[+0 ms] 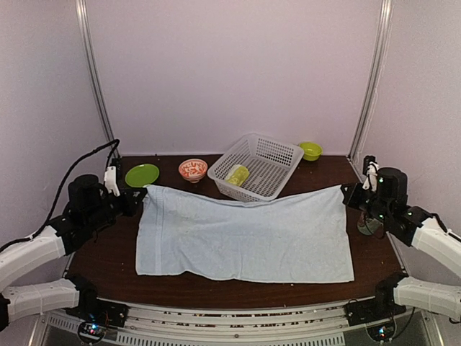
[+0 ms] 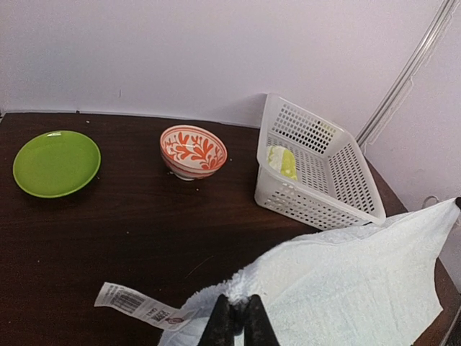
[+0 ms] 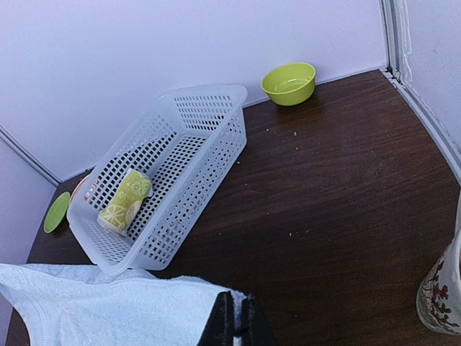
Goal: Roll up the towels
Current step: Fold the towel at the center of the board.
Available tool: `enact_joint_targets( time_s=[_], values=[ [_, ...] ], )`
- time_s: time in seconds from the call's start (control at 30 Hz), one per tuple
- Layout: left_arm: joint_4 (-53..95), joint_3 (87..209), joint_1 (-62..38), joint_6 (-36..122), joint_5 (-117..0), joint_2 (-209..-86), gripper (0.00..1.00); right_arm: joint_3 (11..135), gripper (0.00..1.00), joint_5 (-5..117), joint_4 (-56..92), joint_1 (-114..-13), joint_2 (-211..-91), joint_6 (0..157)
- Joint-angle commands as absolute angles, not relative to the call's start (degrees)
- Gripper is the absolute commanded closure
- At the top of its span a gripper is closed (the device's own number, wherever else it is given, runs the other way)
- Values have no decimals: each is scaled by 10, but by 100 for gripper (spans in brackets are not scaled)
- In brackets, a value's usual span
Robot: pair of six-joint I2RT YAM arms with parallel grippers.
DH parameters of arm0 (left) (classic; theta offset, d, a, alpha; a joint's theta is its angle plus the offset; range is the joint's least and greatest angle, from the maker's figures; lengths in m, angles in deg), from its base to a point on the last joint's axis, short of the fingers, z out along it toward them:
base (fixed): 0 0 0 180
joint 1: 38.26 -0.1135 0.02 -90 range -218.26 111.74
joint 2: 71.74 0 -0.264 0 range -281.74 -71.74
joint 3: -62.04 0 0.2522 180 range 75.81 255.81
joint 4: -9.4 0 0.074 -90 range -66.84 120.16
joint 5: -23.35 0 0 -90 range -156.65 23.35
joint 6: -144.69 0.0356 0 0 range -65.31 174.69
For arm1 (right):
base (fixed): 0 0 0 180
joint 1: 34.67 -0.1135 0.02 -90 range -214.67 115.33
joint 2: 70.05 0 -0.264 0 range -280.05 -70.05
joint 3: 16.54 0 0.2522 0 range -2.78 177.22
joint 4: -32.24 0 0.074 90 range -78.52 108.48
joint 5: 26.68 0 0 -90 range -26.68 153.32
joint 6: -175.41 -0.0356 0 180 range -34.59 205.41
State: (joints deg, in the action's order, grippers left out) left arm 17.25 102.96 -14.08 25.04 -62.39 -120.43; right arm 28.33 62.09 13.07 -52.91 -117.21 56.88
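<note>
Because the left gripper (image 2: 236,318) and right gripper (image 3: 235,317) are each closed tight on a far corner, the pale blue towel (image 1: 245,238) has its far edge lifted off the table (image 1: 108,259) for folding, while the lime-green towel (image 1: 237,174) sits rolled in the basket (image 1: 285,153).

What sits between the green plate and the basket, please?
An orange-and-white bowl stands between them, apart from both; the top and left wrist views show it.
</note>
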Motion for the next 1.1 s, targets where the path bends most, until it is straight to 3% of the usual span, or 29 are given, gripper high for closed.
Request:
enact_joint_targets(
  time_s=[0.0, 0.57, 1.07],
  values=[
    [160, 1003, -145, 271, -632, -1144, 100, 272, 100, 632, 121, -526, -1136, 567],
    [275, 879, -145, 177, -661, -915, 100, 179, 100, 598, 34, -526, -971, 498],
    [361, 845, -145, 127, -630, -855, 100, 126, 100, 574, -57, -526, -833, 442]
  ],
)
